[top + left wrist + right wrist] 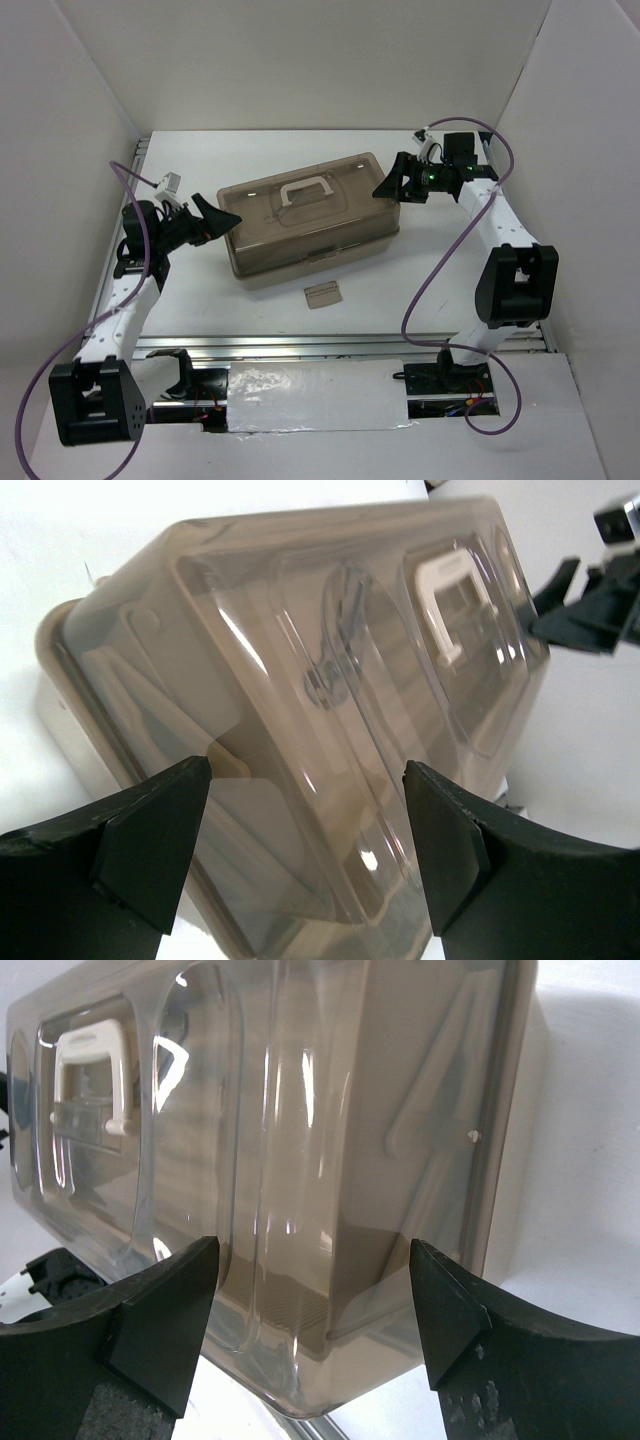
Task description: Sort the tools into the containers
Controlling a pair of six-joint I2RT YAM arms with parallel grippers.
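The beige latch piece (323, 296) lies at 6 o'clock, just in front of the toolbox (300, 240). The box sits mid-table with its brown lid (270, 205) shut. No tools lie outside, and I cannot tell what is inside. The left gripper (222, 222) at 9 o'clock and the right gripper (385, 188) at 2 o'clock are both wide, holding nothing. I think the next move is to take the box by its ends.

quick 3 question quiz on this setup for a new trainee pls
1. True or false: the toolbox is shut.
2. The small beige piece lies: A on top of the toolbox; B on the table in front of it; C in a tool.
3. How do the jaws of the left tool and right tool stand?
Key: 1 true; 2 B; 3 open, one at each end of the toolbox.
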